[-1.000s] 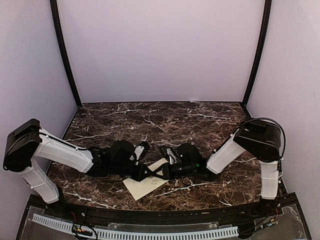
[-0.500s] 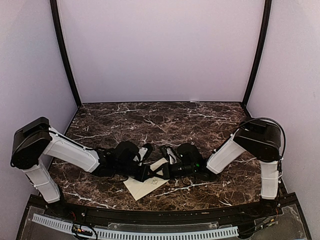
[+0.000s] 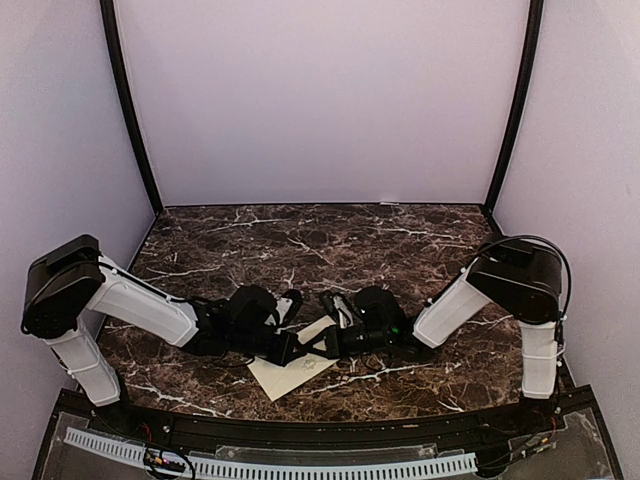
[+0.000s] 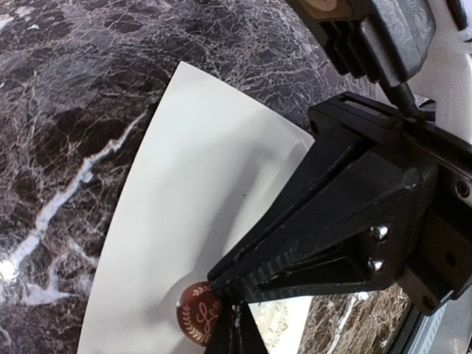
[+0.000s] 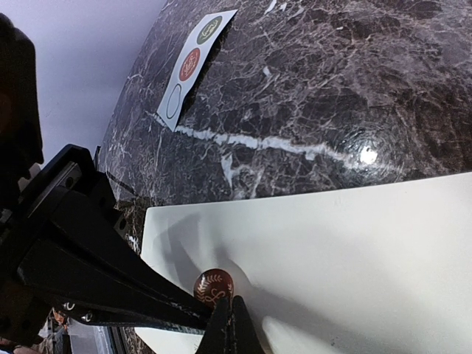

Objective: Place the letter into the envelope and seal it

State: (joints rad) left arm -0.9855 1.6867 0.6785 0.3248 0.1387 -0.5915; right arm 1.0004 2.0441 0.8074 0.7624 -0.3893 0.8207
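The cream envelope point(image 3: 285, 374) lies flat near the table's front edge, its back up. It partly fills the left wrist view point(image 4: 192, 206) and the right wrist view point(image 5: 354, 251). A dark red round sticker point(image 5: 213, 287) with a gold wreath sits on it and shows in the left wrist view too point(image 4: 196, 322). My left gripper point(image 4: 237, 338) is shut, its tip on the sticker's edge. My right gripper point(image 5: 231, 328) is shut, its tip at the sticker's other side. In the top view the two tips point(image 3: 293, 348) point(image 3: 310, 346) meet over the envelope. A patch of paper with faint ornate print point(image 4: 284, 324) shows under the right gripper.
A white strip of round stickers point(image 5: 193, 66) lies on the dark marble table point(image 3: 400, 250) beyond the envelope, with one green sticker, one red and one empty ring. Both forearms lie low across the table's front. Purple walls close in three sides.
The left arm has shifted a little to the right, its tip closing in on the right gripper's tip over the envelope. The right arm and the envelope have stayed put.
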